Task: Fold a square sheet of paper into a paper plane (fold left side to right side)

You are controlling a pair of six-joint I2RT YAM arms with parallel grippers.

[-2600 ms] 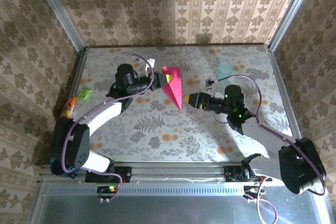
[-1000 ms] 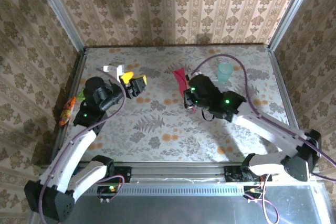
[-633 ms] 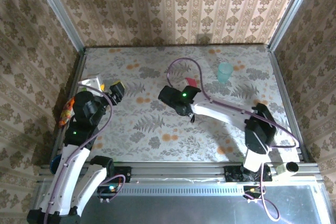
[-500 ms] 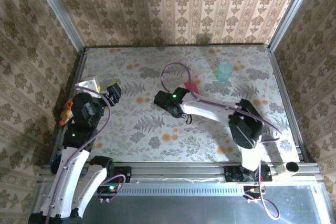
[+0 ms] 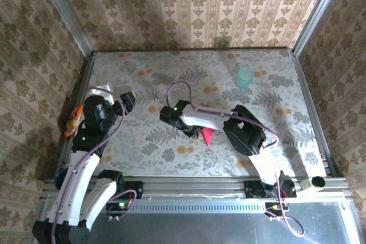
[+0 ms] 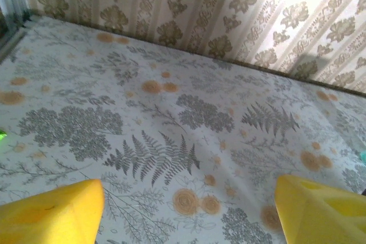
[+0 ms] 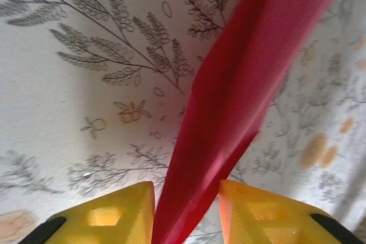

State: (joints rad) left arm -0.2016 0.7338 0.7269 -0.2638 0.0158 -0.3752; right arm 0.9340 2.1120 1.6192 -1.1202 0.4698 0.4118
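The left arm and right arm share white links, black joints, green lights, purple cables and yellow fingers.

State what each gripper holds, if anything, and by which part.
The right gripper is opening around the folded red paper and holds nothing. The left gripper is open and holds nothing.

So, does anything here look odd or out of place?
The folded red paper rests on the table between the parted right fingers, not clamped. An orange packet sits at the left rail of the table.
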